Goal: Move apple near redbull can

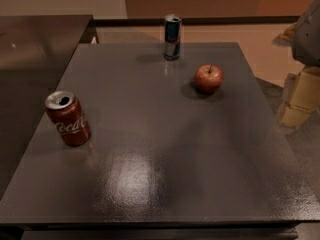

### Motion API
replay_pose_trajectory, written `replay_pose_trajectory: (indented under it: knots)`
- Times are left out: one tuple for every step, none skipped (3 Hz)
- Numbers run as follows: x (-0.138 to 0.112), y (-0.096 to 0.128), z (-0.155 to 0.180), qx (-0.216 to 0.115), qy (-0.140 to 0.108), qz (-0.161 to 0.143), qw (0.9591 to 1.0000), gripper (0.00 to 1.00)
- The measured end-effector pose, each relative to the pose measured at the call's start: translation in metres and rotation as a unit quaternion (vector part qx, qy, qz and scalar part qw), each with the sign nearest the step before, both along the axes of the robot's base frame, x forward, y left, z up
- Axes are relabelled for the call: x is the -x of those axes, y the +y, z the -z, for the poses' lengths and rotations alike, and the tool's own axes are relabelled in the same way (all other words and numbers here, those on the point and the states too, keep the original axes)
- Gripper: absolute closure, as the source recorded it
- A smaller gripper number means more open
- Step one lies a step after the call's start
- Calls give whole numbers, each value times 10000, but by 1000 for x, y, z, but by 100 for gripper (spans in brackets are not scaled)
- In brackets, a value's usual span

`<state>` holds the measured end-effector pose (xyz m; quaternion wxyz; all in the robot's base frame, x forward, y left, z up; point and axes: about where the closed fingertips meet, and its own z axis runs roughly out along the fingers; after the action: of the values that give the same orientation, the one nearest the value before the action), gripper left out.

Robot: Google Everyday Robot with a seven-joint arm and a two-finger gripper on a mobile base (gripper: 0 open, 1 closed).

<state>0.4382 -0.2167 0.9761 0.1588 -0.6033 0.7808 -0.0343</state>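
Camera view: claw (300, 100) at right edge, apple (209, 78) well apart

Office-like room: dark table (165, 134), pincer (299, 98) alongside

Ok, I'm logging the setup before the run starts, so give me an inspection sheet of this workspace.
Surface: dark grey table, glossy, with a glare patch near the front.
Job's things: apple right of centre, stem up; redbull can upright at the far edge; the two are apart.
Clutter: Coca-Cola can standing at the left.
Grippers: tool at the right edge of view, beside the table, away from the apple.
Cables: nothing seen.
Surroundings: dark counter at left; tan floor beyond.
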Motion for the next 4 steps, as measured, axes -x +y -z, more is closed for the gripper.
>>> replay_pose_trajectory:
  knots:
    - [-3, 3, 0, -20, -62, 48, 10000, 0]
    - [-25, 13, 12, -95, -119, 253, 9996, 0]
    - [-60, 22, 30, -382, -118, 625, 9972, 0]
    - [-92, 26, 52, -729, -93, 1000, 9923, 0]
